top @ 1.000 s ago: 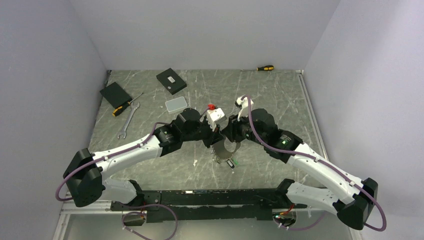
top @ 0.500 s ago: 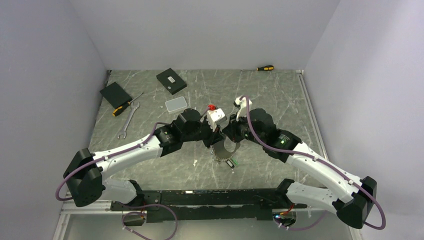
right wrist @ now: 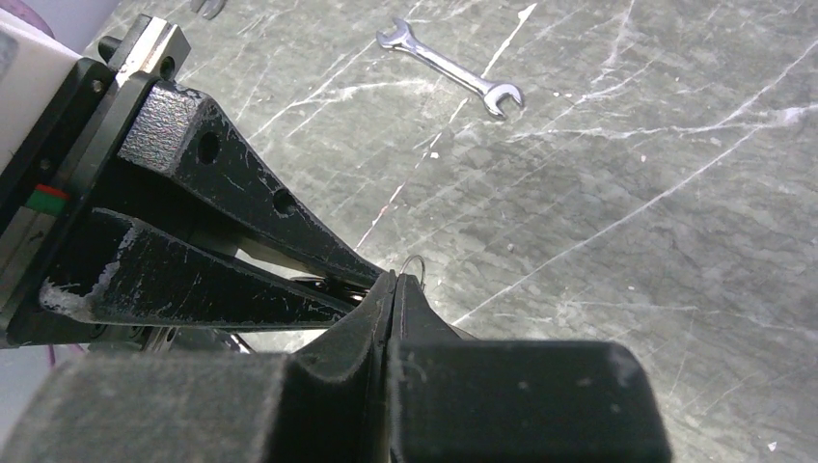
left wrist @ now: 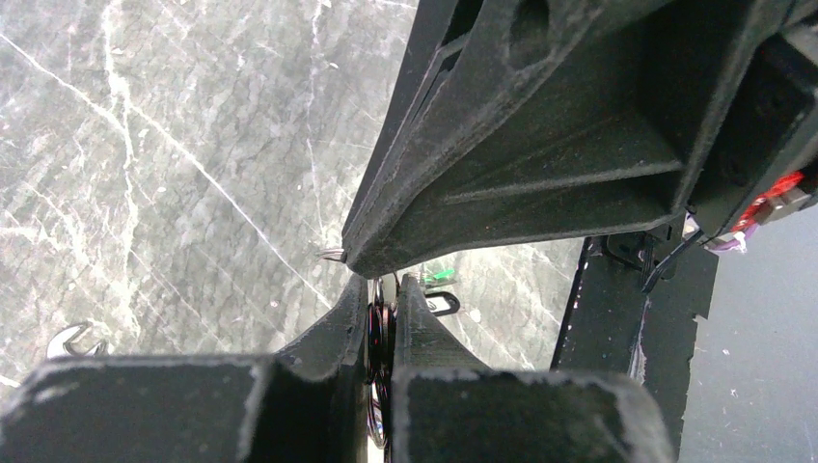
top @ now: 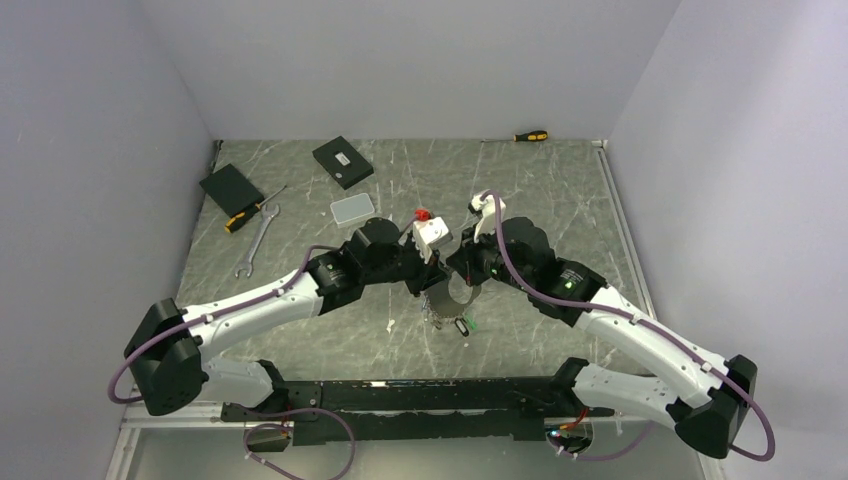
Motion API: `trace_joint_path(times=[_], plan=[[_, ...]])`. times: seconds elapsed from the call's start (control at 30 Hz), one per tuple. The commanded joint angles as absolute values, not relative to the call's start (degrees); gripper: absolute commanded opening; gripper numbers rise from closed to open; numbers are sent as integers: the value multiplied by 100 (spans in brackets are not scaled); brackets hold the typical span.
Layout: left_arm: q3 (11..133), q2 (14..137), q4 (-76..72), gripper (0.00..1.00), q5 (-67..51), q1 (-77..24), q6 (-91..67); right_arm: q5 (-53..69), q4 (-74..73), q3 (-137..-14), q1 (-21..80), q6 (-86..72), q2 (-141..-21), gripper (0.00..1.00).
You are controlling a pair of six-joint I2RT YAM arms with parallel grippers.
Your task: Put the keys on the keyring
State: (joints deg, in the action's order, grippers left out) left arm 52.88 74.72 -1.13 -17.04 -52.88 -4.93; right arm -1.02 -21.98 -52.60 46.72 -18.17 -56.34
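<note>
Mid-table, my left gripper (top: pixel 432 282) is shut on the dark wire keyring (left wrist: pixel 383 323), whose coils stand edge-on between its fingers (left wrist: pixel 420 333). The keyring (top: pixel 441 300) hangs below both grippers, with the keys (top: pixel 447 320) and their green (left wrist: pixel 436 276) and black (left wrist: pixel 442 304) tags dangling just above the table. My right gripper (right wrist: pixel 394 280) meets the left one tip to tip. Its jaws are pressed together, and a small thin silver wire loop (right wrist: pixel 415 265) pokes out at their tips. Whether that loop belongs to the keyring or to a key I cannot tell.
A silver wrench (top: pixel 256 240) and a yellow-handled screwdriver (top: pixel 252 212) lie at the left. Two black boxes (top: pixel 231 188) (top: pixel 342 161) and a pale case (top: pixel 352 208) sit behind them. Another screwdriver (top: pixel 530 135) lies at the back wall.
The right gripper's jaws have closed fully at the tip of the left gripper. Both arms have shifted only slightly, and the keyring still hangs from the left gripper.
</note>
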Motion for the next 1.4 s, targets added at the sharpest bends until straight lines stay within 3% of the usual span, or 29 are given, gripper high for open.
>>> trace_joint_path(times=[0.0,0.33,0.53,1.0,1.17,1.33,1.37], plan=[[5300,7172,-423,0,-1789,-5322,-362,-350,-2390,-5438,4623,-1642,-5535,0],[5353,7203,-363,0,-1631,-5330,30,232,-2525,-5708,4470,-1822,-5536,0],[5427,7143,-169,0,-1711,-5423,682,1596,-2544,-5807,3510,-2197,-5620,0],[5466,7480,-299,0,-487,-5784,1932,2767,-2839,-6180,3175,-2675,-5943,0],[5111,7319,-862,13,-214,-5891,2415,2834,-3173,-6370,3080,-2638,-5996,0],[5044,7263,-940,0,-198,-5915,2461,2668,-3297,-6422,3050,-2432,-5836,1],[5098,7274,-858,0,-216,-5915,2359,2664,-3165,-6345,3050,-2399,-5727,14]])
